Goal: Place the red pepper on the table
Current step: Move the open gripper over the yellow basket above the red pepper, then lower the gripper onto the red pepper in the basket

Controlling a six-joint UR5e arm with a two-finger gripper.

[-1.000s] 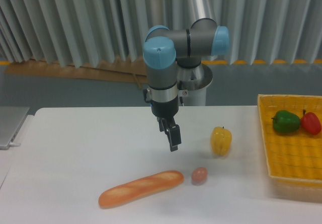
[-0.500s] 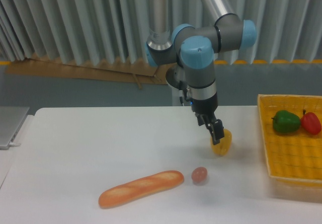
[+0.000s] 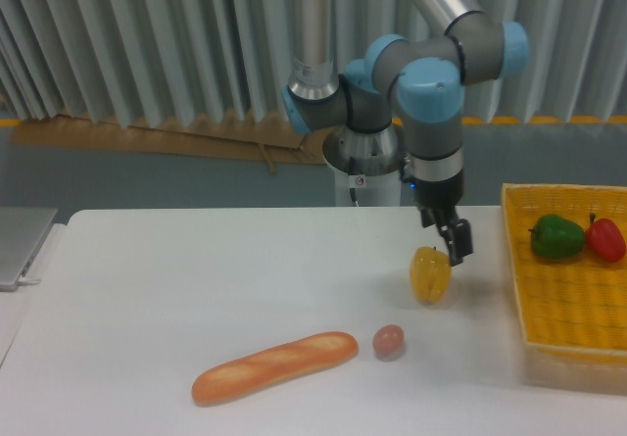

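Observation:
The red pepper point(image 3: 606, 239) lies at the back right of the yellow woven basket point(image 3: 568, 309), touching the green pepper point(image 3: 556, 237) on its left. My gripper point(image 3: 457, 244) hangs above the white table point(image 3: 196, 279), just right of the yellow pepper point(image 3: 430, 274) and left of the basket. Its dark fingers look close together with nothing between them, though the angle does not show the gap clearly. The red pepper is well to the right of the gripper.
A baguette point(image 3: 275, 365) lies near the table's front, with a small reddish-brown egg-like item point(image 3: 389, 340) at its right end. A grey laptop-like slab point(image 3: 20, 245) sits at the far left edge. The robot base point(image 3: 367, 167) stands behind the table.
The arm has swung steadily to the right, from the table's middle past the yellow pepper toward the basket. The objects have stayed where they were.

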